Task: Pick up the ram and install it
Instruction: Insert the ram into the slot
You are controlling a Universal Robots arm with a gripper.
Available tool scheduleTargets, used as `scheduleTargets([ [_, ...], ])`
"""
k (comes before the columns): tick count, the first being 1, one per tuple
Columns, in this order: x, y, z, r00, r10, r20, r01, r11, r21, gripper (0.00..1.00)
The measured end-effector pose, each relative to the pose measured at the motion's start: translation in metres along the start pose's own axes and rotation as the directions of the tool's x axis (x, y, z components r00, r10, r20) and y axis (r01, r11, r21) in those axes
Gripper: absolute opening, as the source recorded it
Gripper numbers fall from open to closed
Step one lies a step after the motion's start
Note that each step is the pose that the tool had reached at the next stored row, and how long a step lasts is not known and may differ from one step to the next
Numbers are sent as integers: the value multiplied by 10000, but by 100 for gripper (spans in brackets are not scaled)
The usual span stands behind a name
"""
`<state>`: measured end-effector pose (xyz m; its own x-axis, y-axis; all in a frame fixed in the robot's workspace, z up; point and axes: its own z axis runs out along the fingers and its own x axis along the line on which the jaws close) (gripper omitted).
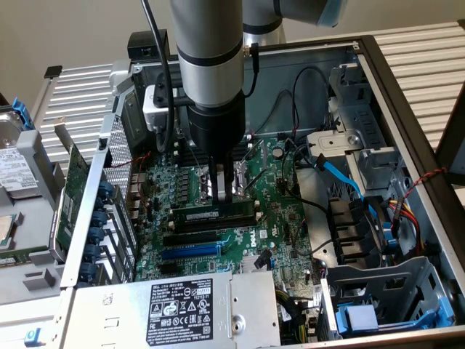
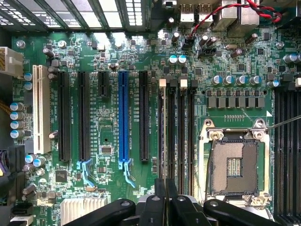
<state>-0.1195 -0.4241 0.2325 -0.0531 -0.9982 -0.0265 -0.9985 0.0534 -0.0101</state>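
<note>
One ram (image 1: 192, 216) is standing on the motherboard (image 1: 251, 240) directly under the jaws, which are gripping its top edge. The wrist view is showing one bare processor socket (image 2: 235, 167) beside them.

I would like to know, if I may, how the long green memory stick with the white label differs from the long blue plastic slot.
The green memory stick is a circuit board carrying a white label; the blue plastic slot is one plain colour. The stick stands on edge directly beneath the shut gripper; the blue slot lies empty, off to one side of it. Both are long, narrow and run parallel on the green motherboard.
</note>
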Motion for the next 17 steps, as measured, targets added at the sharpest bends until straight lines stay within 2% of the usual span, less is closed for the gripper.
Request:
scheduleTargets([
  [17, 1, 0, 35, 10000, -1, 1, 1, 10000, 7, 12],
])
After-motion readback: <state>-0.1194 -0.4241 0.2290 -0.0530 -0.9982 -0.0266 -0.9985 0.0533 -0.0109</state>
